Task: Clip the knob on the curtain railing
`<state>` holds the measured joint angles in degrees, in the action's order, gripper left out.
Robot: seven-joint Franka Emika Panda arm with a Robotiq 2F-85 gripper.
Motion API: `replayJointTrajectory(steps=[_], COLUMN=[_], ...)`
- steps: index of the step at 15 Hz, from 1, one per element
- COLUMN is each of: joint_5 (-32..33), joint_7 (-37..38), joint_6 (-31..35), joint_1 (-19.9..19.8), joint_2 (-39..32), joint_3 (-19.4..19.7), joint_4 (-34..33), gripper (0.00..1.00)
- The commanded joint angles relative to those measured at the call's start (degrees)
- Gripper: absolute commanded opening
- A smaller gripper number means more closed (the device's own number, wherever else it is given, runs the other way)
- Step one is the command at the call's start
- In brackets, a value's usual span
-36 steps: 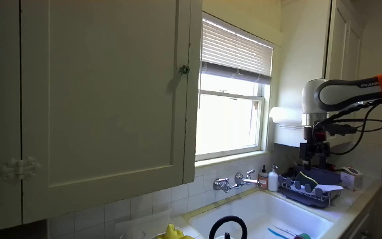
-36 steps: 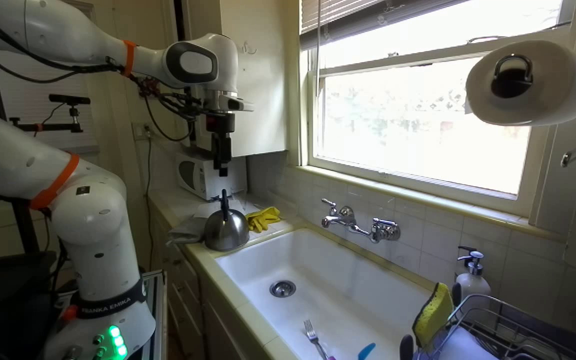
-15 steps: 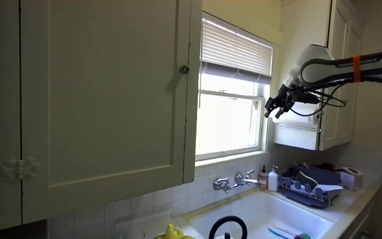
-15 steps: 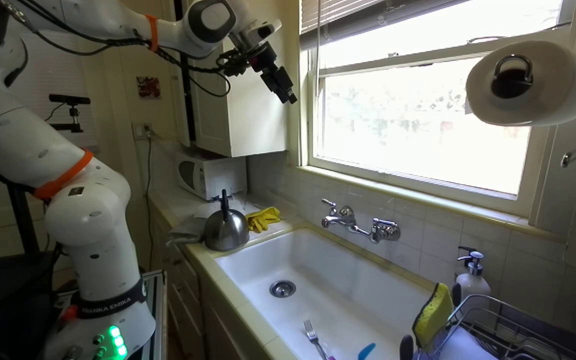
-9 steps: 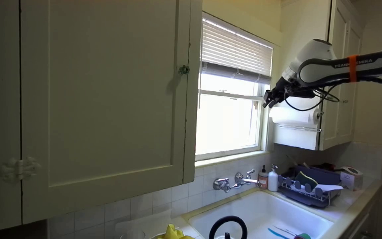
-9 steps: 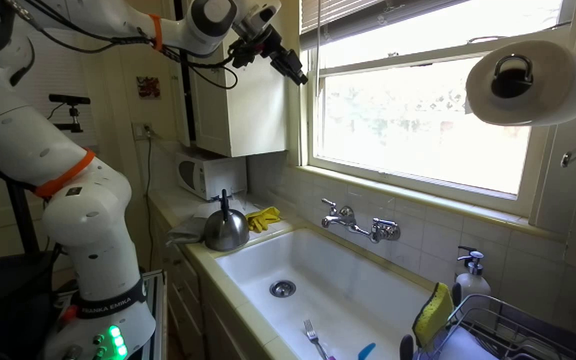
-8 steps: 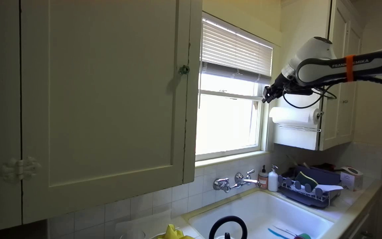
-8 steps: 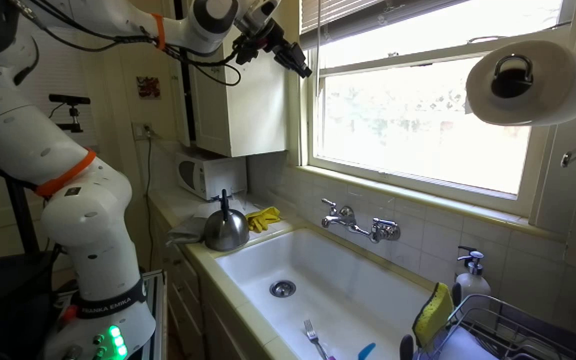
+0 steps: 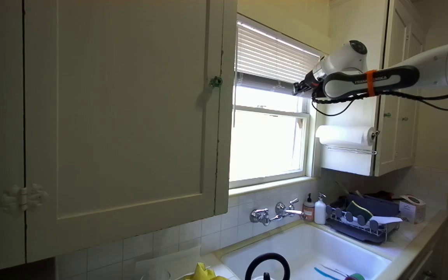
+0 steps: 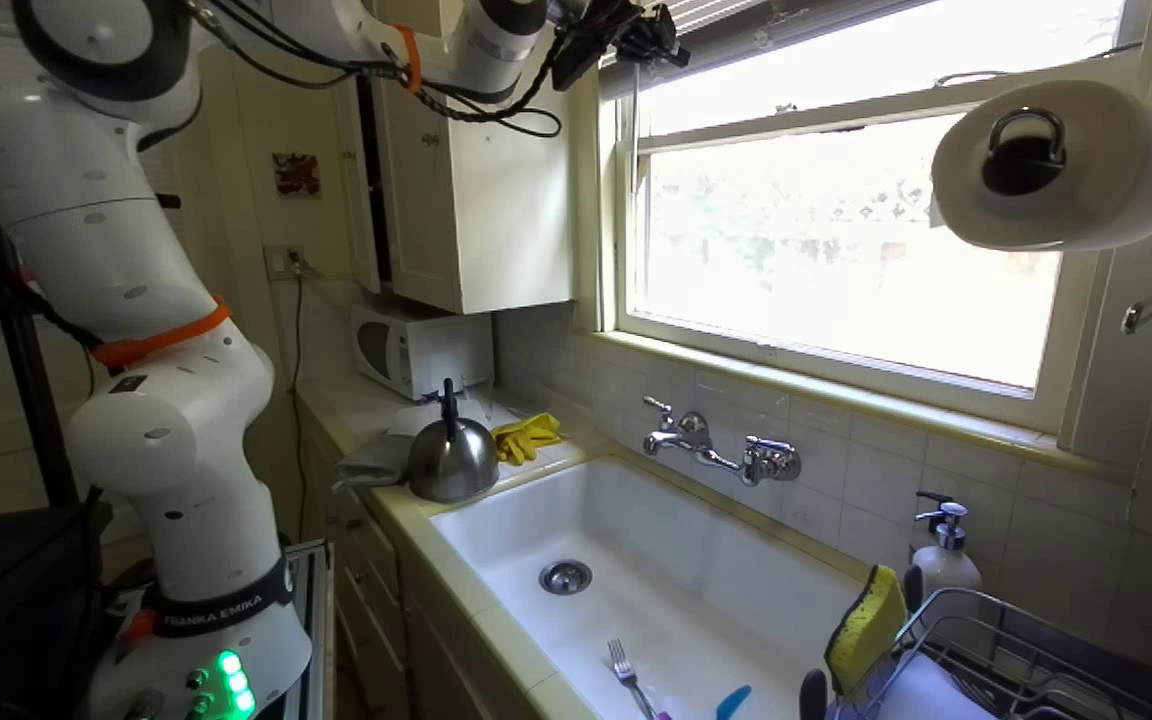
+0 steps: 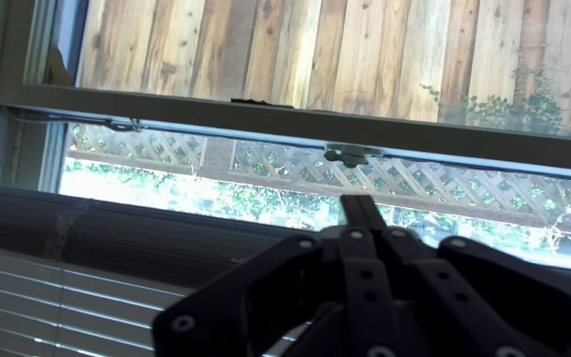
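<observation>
Across the upper window hangs a white slatted blind [image 9: 276,58] with a dark grey band [image 11: 117,238] along its lower edge. What I take for the curtain railing [image 9: 274,35] runs along its top in an exterior view. The knob cannot be made out on it; it is hidden or out of view. My gripper [image 11: 362,208] is shut, its fingertips pressed together with nothing visible between them. In both exterior views the gripper [image 9: 296,91] stands high, in front of the blind's grey lower band. Its fingers overlap that band and the bright glass in the wrist view.
A metal latch [image 11: 347,154] sits on the window's middle frame. Beside the window hangs a paper towel roll [image 9: 344,135] under the arm. A cabinet door with a green knob [image 9: 216,81] flanks the window's other side. Below are the faucet [image 10: 696,445] and sink [image 10: 686,580].
The arm has risen and reached toward the window, carrying the gripper from beside the frame to in front of the blind's lower band. Its fingers, apart a second ago, have come together.
</observation>
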<state>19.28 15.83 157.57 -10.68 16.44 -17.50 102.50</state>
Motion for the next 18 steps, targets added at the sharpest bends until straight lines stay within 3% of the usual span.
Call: replayJointTrajectory(steps=[1, 3, 4, 8, 12, 16, 18], joint_5=[14.00, 17.72, 13.94, 14.41, 32.01, 46.53, 49.89], joint_7=[7.83, 9.78, 7.53, 7.66, 25.72, 40.50, 42.58], joint_6=[2.72, -2.59, 1.02, 0.94, 9.54, 7.91, 6.61], joint_1=[-6.73, -5.99, -5.63, -5.64, -8.52, -7.60, -6.07], joint_2=[-11.31, -15.91, -10.55, -12.29, -16.10, -22.86, -26.39], joint_3=[-6.55, -8.24, -5.92, -6.15, -6.74, -6.40, -6.53], joint_4=[-12.58, -17.47, -10.88, -12.29, -14.53, -22.45, -25.85], gripper=[0.00, 0.00, 0.00, 0.00, 0.00, 0.00, 0.00])
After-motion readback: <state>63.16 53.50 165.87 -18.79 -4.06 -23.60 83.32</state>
